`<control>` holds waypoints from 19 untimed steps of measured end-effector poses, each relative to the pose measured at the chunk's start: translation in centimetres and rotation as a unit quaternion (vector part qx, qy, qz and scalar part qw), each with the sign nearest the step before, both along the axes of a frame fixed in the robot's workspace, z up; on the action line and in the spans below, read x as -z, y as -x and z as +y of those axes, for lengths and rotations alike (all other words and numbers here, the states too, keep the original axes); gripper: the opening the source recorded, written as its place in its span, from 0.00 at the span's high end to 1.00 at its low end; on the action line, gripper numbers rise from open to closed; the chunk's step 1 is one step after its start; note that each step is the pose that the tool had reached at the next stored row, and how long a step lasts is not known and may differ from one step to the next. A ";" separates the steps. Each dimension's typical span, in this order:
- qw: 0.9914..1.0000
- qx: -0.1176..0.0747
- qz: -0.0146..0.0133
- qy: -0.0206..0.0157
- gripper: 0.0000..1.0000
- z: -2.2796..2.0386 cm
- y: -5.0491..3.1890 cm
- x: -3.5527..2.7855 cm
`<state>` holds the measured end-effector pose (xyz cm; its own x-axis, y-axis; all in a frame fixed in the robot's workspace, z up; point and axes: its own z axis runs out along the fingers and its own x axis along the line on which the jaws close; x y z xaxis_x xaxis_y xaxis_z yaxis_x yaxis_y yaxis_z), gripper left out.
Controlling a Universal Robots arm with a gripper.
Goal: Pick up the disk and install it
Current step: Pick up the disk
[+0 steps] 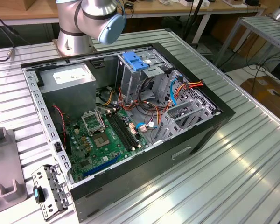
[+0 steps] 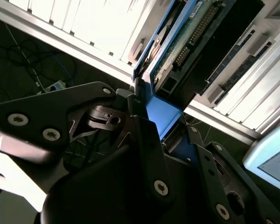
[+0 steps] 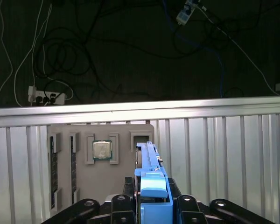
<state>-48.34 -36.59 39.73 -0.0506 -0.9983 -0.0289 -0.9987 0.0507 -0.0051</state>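
Though edgewise, disk [image 3: 147, 161] within claw [image 3: 152, 192]

Silver-grey arm [image 1: 79, 23], pale-blue joint cap [image 1: 113, 29] — black, screw-studded end effector [image 3: 151, 191].

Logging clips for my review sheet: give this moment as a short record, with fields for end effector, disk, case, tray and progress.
end effector: shut on the disk at its blue carrier end, in both wrist views
disk: held on edge, green circuit board side showing in the second wrist view
computer case: open on the ribbed metal table, motherboard exposed
drive cage: grey, upright, blue latch plate on top
grey tray: close to the disk, holds a processor chip
progress: disk gripped, not in the case
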 end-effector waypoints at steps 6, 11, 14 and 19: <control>1.000 0.000 0.002 0.000 0.63 0.00 -0.02 -0.64; 1.000 0.000 0.003 0.000 0.63 0.00 -0.03 -1.10; 1.000 0.000 0.004 0.000 0.63 0.00 -0.04 -1.26; 1.000 0.000 0.005 0.000 0.63 0.00 -0.07 -1.58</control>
<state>-48.27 -36.59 41.31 -0.0508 -0.9983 -0.0285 -0.9987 0.0507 0.0055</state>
